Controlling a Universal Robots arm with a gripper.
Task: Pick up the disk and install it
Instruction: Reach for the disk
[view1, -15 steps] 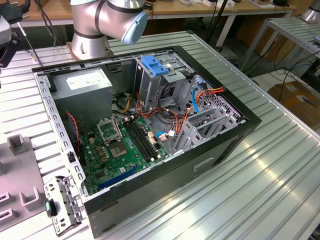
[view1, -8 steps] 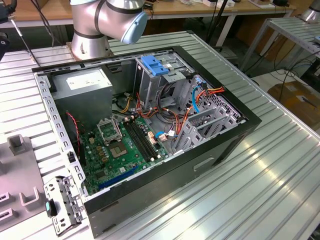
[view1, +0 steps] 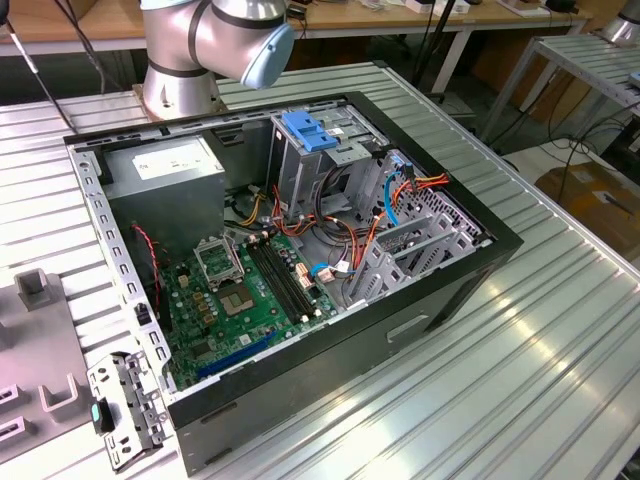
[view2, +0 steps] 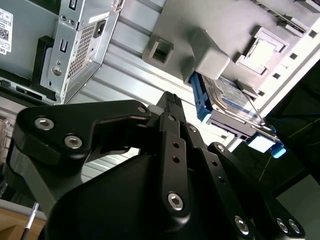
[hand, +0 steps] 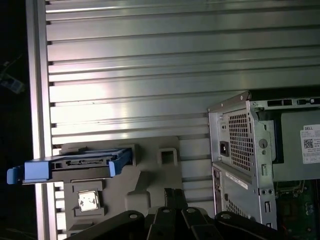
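While the claw (hand: 173, 193) hangs empty over the counter (hand: 150, 75) with its fingers drawn close together, the disk (hand: 75, 164) stands on edge in a grey holder (hand: 145, 180) near it in the first wrist view. Beside that holder, the open computer case (view1: 300, 250) sits in the middle of the exterior view.

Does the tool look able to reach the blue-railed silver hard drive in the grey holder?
Probably yes: the hard drive stands exposed in the grey holder, nothing between it and the tool.
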